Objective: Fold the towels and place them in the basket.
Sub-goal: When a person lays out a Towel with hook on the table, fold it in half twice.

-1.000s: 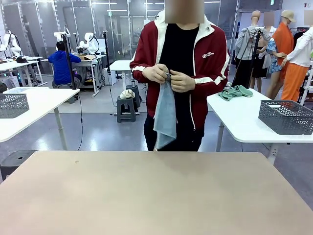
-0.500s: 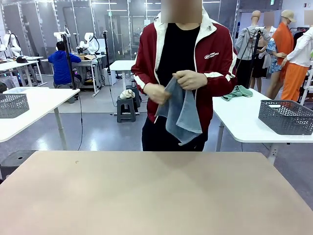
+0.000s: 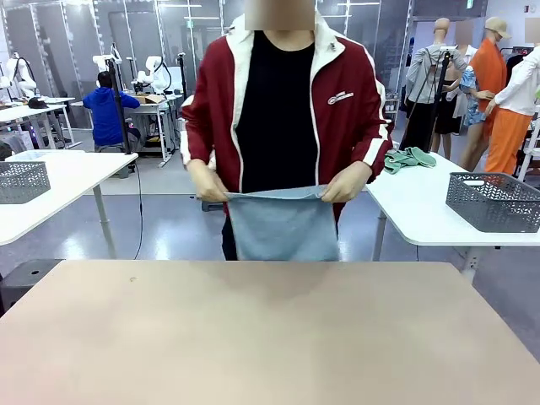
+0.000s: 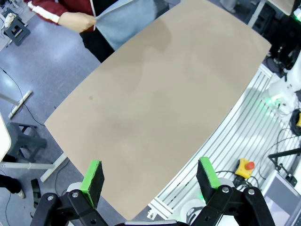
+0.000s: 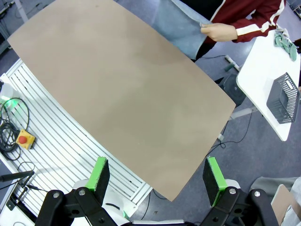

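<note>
Across the tan table (image 3: 270, 337) from us, a person in a red jacket (image 3: 278, 110) stands at the far edge and holds the pale blue towel (image 3: 283, 226) spread flat. One hand (image 3: 207, 181) pinches one top corner and the other hand (image 3: 344, 183) pinches the opposite corner. We see the towel hanging in the air in front of the person's waist, its top hem stretched nearly level. Its lower part drops behind the table's far edge, so we cannot tell whether it touches the tabletop.

From the left wrist view, our left gripper (image 4: 149, 162) hangs above the near edge of the table, its green pads (image 4: 94, 176) spread wide and released, well apart from the towel. Our right gripper (image 5: 156, 160) hangs the same way over the other near corner, with its pads (image 5: 214, 176) wide apart and gripping nothing.

On a white side table (image 3: 413, 202) behind the person, at picture right, we see a dark grey mesh basket (image 3: 494, 201) and, farther back, a crumpled green cloth (image 3: 409, 158). A second grey basket (image 3: 23, 180) sits on another white table at picture left. Both baskets stand well apart from the towel.
</note>
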Robot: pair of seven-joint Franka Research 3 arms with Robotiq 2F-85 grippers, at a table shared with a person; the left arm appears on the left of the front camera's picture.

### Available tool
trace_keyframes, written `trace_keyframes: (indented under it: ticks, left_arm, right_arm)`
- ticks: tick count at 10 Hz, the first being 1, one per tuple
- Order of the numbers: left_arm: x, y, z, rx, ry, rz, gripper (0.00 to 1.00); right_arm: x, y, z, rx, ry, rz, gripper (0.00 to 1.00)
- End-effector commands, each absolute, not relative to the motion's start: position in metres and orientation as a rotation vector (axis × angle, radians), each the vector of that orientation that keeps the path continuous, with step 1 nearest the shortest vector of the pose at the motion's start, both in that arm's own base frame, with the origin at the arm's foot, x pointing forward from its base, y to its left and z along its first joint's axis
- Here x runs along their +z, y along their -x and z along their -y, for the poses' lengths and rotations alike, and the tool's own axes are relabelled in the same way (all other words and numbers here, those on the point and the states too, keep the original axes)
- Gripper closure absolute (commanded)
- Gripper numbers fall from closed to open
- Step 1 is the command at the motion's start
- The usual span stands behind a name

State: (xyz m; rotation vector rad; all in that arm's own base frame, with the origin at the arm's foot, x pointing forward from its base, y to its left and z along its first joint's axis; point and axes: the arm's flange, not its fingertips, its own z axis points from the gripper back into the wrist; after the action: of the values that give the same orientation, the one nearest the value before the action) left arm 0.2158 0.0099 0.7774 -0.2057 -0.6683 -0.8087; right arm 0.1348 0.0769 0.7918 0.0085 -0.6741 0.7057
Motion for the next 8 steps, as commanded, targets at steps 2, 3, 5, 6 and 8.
trace_keyframes:
  ticks: [2,3,5,6,8]
  left_arm:
    - [0.7776,-0.2158,-0.0092,-0.814,0.209,0.669,0.0]
    - [0.7776,-0.2158,-0.0092,-0.814,0.209,0.669,0.0]
    - [0.7776,-0.2158,-0.0092,-0.814,0.209,0.669,0.0]
    - [0.7776,-0.2158,-0.0092,-0.814,0.209,0.669,0.0]
    - [0.7776,-0.2158,-0.0092,-0.814,0.209,0.669,0.0]
  right_arm:
    - [0.7918,-0.1328,-0.0762,0.706,-0.007,0.68,0.0]
    - [0.7918,-0.1328,-0.0762,0.706,-0.007,0.68,0.0]
    - [0.7918,-0.1328,-0.0762,0.706,-0.007,0.68,0.0]
    - [0.7918,-0.1328,-0.0762,0.706,-0.007,0.68,0.0]
    - [0.7918,-0.1328,-0.0762,0.706,-0.007,0.68,0.0]
